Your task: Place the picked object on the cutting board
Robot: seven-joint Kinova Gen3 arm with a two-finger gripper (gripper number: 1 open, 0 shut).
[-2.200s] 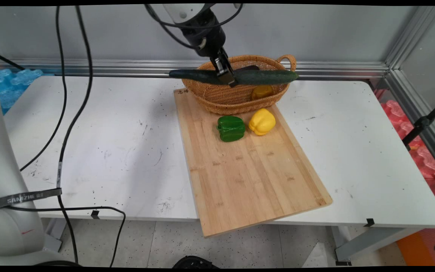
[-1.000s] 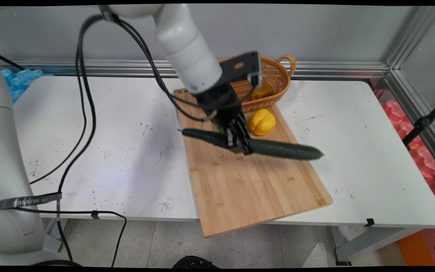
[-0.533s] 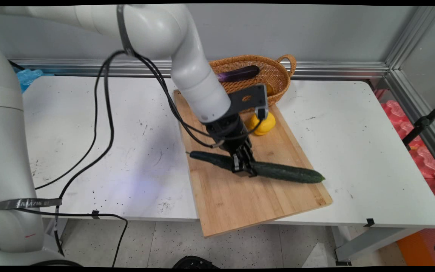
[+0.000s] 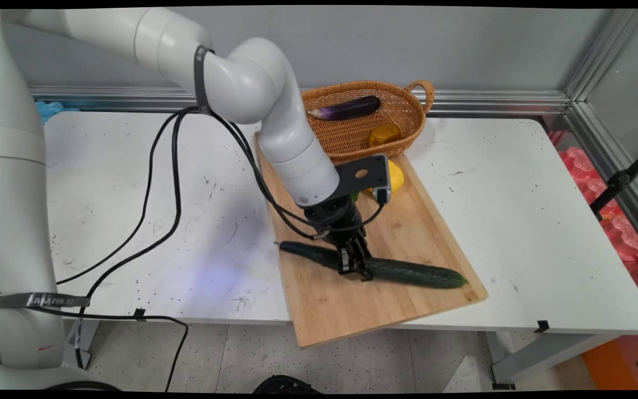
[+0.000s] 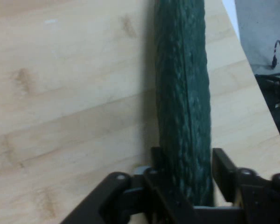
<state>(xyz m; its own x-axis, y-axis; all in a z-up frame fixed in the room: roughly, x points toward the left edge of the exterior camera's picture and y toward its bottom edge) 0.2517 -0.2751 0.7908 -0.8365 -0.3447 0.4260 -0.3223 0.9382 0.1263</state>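
Fingers (image 4: pixel 355 270) clamp the cucumber (image 4: pixel 407 272) mid-length, low over the cutting board (image 4: pixel 402 233); released near the board's right edge, it might roll off.

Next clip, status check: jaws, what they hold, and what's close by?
Gripper shut on cucumber. Cucumber low over cutting board. Yellow pepper and basket behind, well apart.

The cucumber (image 4: pixel 402 271) at lower centre is dark green, its skin finely bumpy in the hand view (image 5: pixel 184 98). Beneath it the cutting board (image 4: pixel 407 221) is pale tan bamboo in lengthwise strips with small brown flecks. Upper centre, the wicker basket (image 4: pixel 402 111) is golden-brown weave; the eggplant (image 4: pixel 346 108) inside is glossy dark purple. The bell pepper (image 4: pixel 395 177) is bright yellow. The table (image 4: pixel 518 183) is white, speckled with black scuffs.
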